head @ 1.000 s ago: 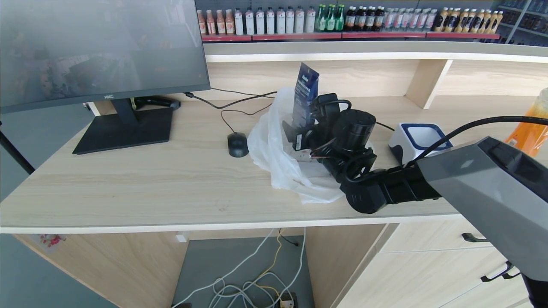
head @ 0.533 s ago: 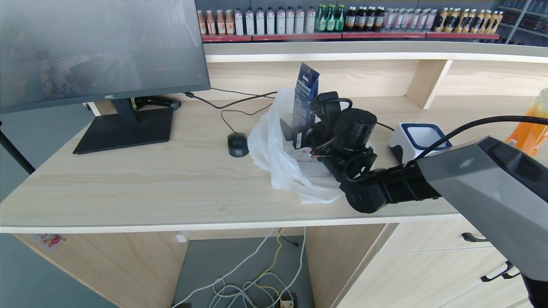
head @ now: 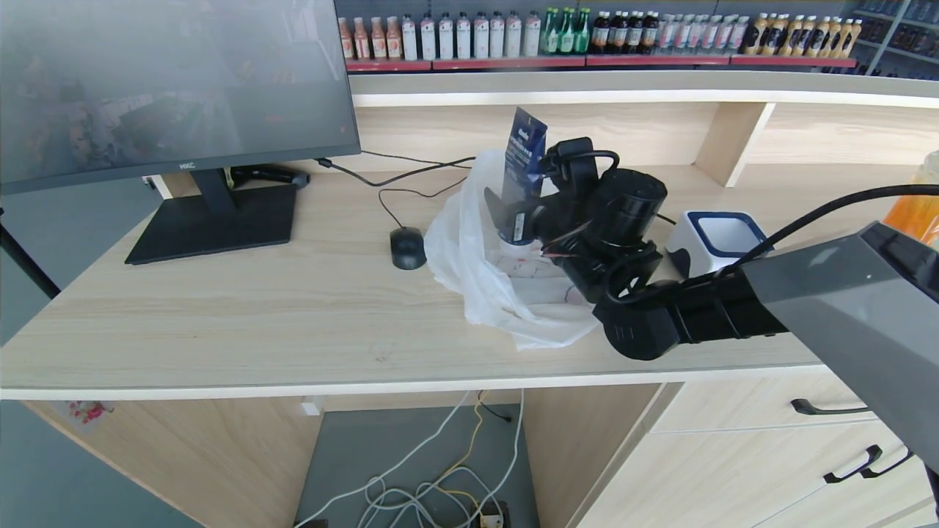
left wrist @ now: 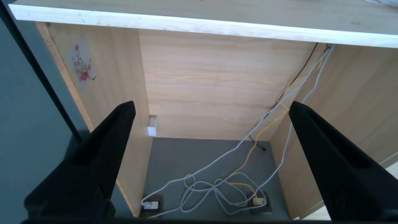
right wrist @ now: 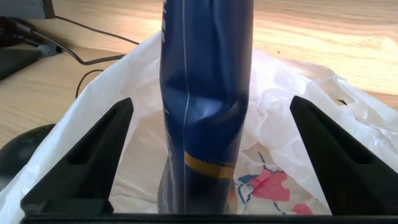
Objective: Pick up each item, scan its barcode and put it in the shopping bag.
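Observation:
A tall dark blue pouch [head: 524, 158] stands upright inside the white plastic shopping bag [head: 477, 282] on the counter. My right gripper [head: 511, 218] is open at the bag's mouth, on the pouch's near right side. In the right wrist view the pouch [right wrist: 207, 99] rises between the two spread fingers [right wrist: 87, 168] without either one touching it, and the bag [right wrist: 292, 118] lies around it. My left gripper [left wrist: 208, 124] is open and hangs below the counter's edge with nothing in it.
A white barcode scanner [head: 715, 238] sits right of the bag and a black mouse [head: 407, 247] left of it. A monitor [head: 172, 81] stands at the back left. An orange bottle [head: 913, 213] is at the far right edge. Cables [left wrist: 224, 186] lie under the counter.
My right gripper has lifted and drawn a little to the right. The blue pouch has stayed standing in the bag. The left arm has not moved.

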You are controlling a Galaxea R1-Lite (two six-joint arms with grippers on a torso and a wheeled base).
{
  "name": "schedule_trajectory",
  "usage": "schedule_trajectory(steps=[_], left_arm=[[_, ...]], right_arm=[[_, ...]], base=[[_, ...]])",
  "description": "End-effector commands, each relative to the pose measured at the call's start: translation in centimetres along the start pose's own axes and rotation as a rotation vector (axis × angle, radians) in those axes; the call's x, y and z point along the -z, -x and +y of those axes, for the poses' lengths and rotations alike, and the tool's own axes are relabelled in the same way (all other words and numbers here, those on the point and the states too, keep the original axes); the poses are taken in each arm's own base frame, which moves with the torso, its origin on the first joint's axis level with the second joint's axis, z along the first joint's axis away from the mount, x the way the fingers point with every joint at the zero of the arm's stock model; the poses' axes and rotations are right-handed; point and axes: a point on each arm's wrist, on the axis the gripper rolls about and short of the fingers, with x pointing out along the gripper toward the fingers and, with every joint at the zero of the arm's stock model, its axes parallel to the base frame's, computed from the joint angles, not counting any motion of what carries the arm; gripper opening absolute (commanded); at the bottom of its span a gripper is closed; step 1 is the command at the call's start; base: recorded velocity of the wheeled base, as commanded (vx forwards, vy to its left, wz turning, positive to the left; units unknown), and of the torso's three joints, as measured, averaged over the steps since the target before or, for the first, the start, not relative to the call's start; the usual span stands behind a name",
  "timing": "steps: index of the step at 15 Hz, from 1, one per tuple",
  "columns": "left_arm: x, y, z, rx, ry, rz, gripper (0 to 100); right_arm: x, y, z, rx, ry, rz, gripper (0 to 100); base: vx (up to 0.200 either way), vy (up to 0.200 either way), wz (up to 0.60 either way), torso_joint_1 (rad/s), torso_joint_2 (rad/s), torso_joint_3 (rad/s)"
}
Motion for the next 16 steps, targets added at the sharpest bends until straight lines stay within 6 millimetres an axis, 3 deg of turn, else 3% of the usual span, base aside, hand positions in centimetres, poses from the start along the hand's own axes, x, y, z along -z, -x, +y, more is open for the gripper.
schedule_trajectory(steps=[1,7,11,15,16], left_arm=[[0.0,0.0,0.0,0.000,0.000,0.000,100],[0.0,0.0,0.0,0.000,0.000,0.000,100],[0.0,0.0,0.0,0.000,0.000,0.000,100],[0.0,0.0,0.0,0.000,0.000,0.000,100],[0.0,0.0,0.0,0.000,0.000,0.000,100]], right_arm=[[-2.3,0.8,-0.3,0.000,0.002,-0.032,100],[-6.4,3.4,0.0,-0.020,0.021,-0.090,100],[-7.7,7.0,-0.2,-0.037,0.027,-0.111,100],[-7.8,15.0,-2.3,-0.045,0.053,-0.098,100],[-8.8,16.5,-2.5,-0.062,0.050,-0.116,100]], base=[[0.000,0.000,0.00,0.000,0.00,0.000],[0.000,0.000,0.00,0.000,0.00,0.000],[0.000,0.000,0.00,0.000,0.00,0.000],[0.000,0.000,0.00,0.000,0.00,0.000],[0.000,0.000,0.00,0.000,0.00,0.000]])
